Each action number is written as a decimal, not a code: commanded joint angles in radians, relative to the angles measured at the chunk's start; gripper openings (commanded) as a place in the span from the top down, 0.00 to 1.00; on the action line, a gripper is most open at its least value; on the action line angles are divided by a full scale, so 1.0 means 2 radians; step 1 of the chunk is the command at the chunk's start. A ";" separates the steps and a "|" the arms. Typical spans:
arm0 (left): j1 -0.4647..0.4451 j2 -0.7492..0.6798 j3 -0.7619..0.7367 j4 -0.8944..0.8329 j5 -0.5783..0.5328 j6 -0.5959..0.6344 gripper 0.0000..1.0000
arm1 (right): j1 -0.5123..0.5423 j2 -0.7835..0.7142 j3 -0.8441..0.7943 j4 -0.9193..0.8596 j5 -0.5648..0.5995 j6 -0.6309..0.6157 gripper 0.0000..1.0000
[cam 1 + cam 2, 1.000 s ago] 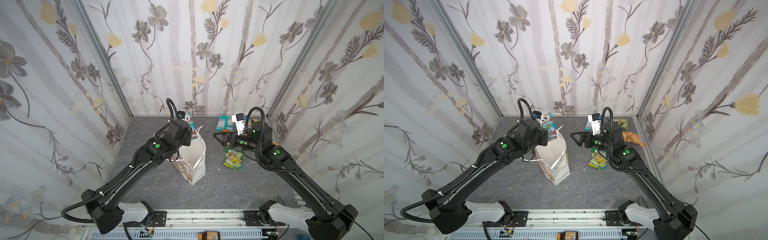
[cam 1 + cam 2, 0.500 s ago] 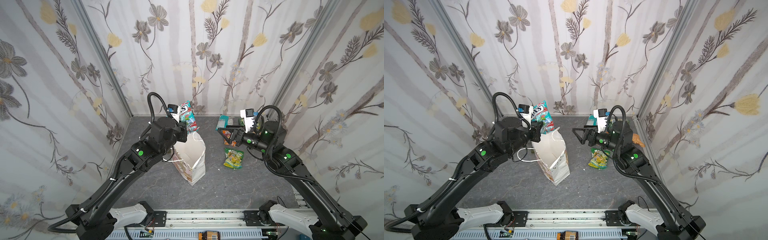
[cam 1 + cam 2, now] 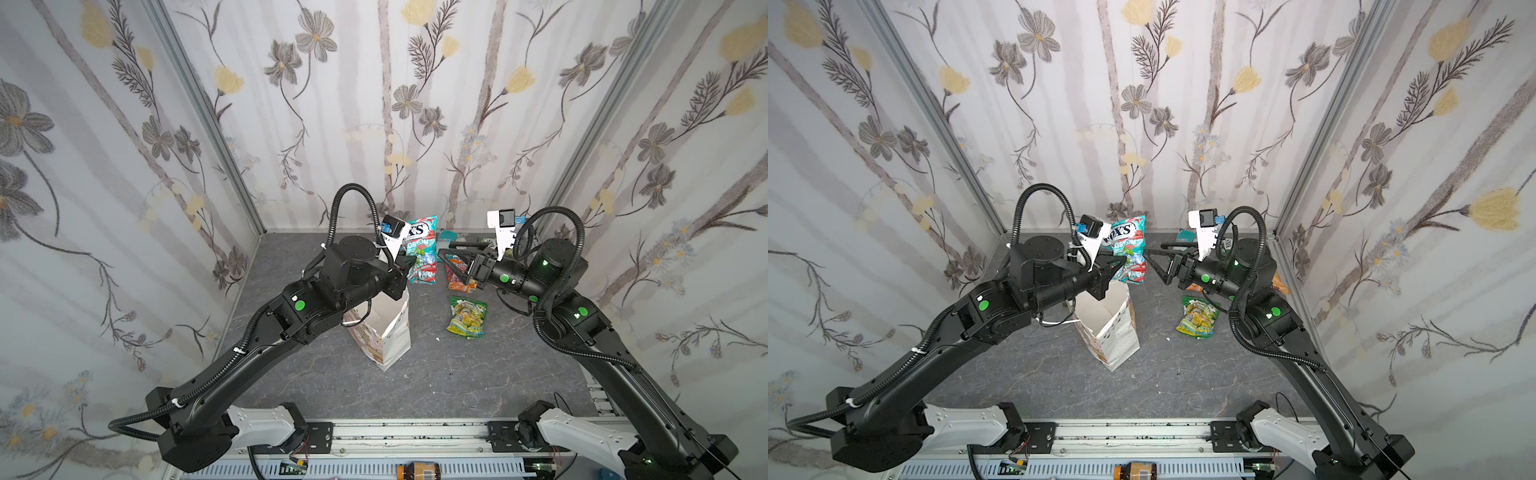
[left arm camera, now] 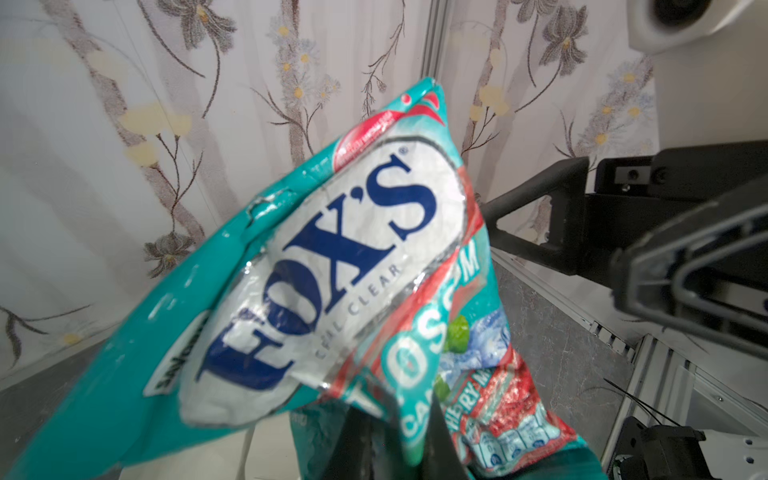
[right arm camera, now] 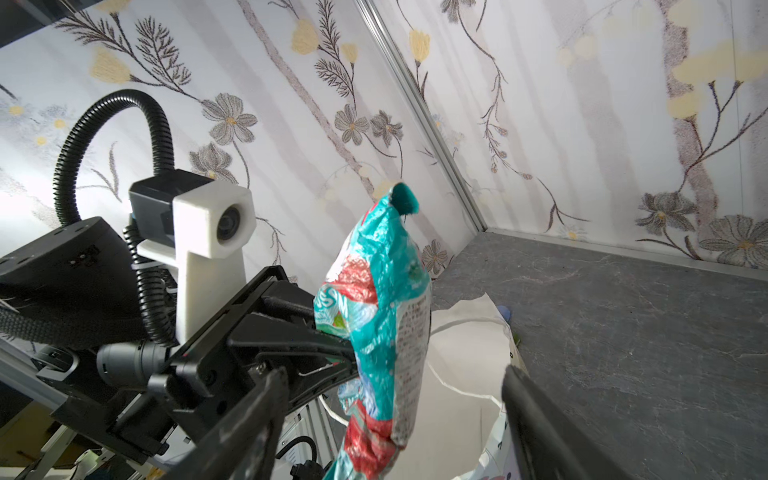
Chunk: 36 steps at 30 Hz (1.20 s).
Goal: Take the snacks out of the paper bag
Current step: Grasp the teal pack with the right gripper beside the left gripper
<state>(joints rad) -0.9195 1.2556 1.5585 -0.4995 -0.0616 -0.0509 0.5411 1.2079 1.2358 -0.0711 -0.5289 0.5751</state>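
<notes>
Above the white paper bag (image 3: 390, 332) (image 3: 1113, 328) hangs a teal Fox's snack packet (image 3: 419, 253) (image 3: 1127, 253) (image 4: 332, 270), with my left gripper (image 3: 407, 262) (image 3: 1116, 266) (image 4: 399, 436) shut on its lower part. My right gripper (image 3: 446, 259) (image 3: 1152, 262) (image 5: 390, 415) stands open just right of it. In the right wrist view the packet (image 5: 382, 311) hangs between the spread fingers (image 5: 257, 415) without touching them. The bag's inside (image 5: 465, 374) shows plain white.
A yellow-green packet (image 3: 467, 318) (image 3: 1198, 318) lies on the grey floor right of the bag. An orange-red packet (image 3: 457, 282) and another teal one (image 3: 446, 237) lie behind it, partly hidden by the right arm. Walls close in on three sides.
My left gripper has lifted the teal packet up out of the bag's mouth. My right gripper has risen to the packet and its jaws have narrowed a little.
</notes>
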 commanded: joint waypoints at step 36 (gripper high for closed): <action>-0.047 -0.029 -0.022 0.055 -0.010 0.063 0.31 | -0.005 -0.019 -0.007 0.050 0.038 -0.002 0.88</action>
<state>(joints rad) -1.0130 1.2160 1.5200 -0.4320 -0.0536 0.0715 0.5388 1.1740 1.2240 -0.0349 -0.4866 0.5747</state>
